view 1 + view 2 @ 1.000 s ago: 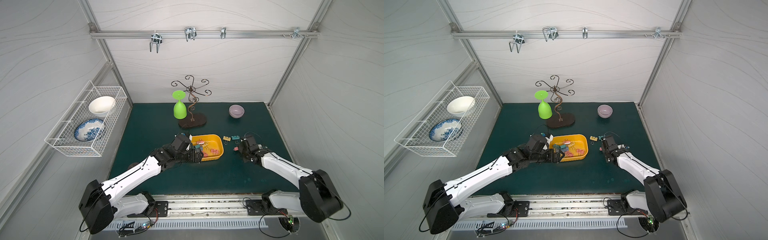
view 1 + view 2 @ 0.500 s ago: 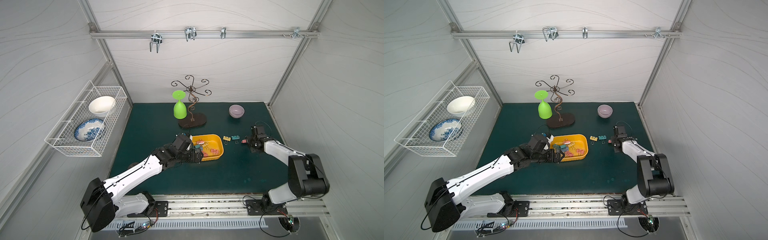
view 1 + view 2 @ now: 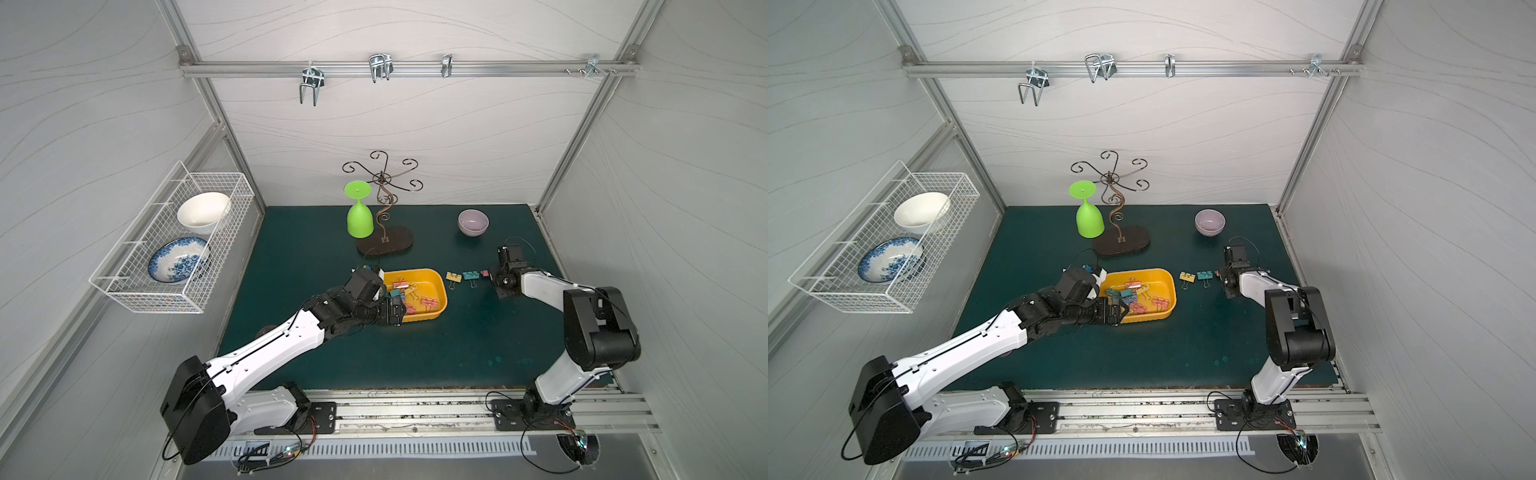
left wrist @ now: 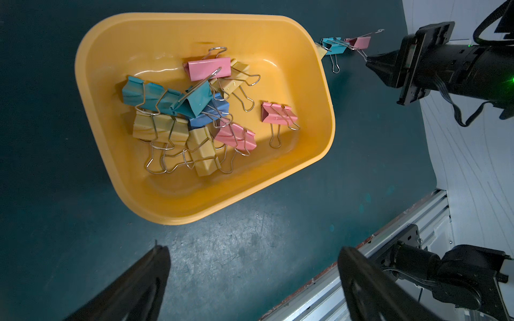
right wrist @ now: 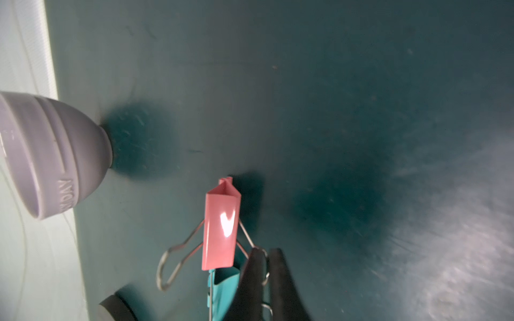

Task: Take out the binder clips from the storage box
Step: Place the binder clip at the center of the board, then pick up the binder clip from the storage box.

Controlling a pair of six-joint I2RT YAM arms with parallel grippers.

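Note:
The yellow-orange storage box point(image 3: 415, 272) point(image 3: 1142, 272) point(image 4: 167, 200) sits mid-mat with several binder clips point(image 4: 194, 111) point(image 3: 409, 295) piled inside. My left gripper point(image 4: 254, 255) point(image 3: 397, 309) hangs open over the box's near left end, holding nothing. To the box's right, a yellow clip point(image 3: 454, 277), a teal clip point(image 3: 470, 275) point(image 5: 222, 289) and a pink clip point(image 3: 484, 273) point(image 5: 221, 230) lie on the mat. My right gripper point(image 5: 265, 251) point(image 3: 492, 276) is at the pink clip. Its jaws are parted by a narrow slit, with that clip's wire handle loose in the gap.
A lilac bowl point(image 3: 472, 221) point(image 5: 52, 155) stands behind the right gripper. An upturned green goblet point(image 3: 359, 216) and a scrolled metal stand point(image 3: 384, 245) are behind the box. A white wire basket point(image 3: 174, 241) with two dishes hangs on the left wall.
My right arm has swung back and rightward, setting a pink clip beside the teal one. Its jaws have parted slightly. The left arm has barely moved.

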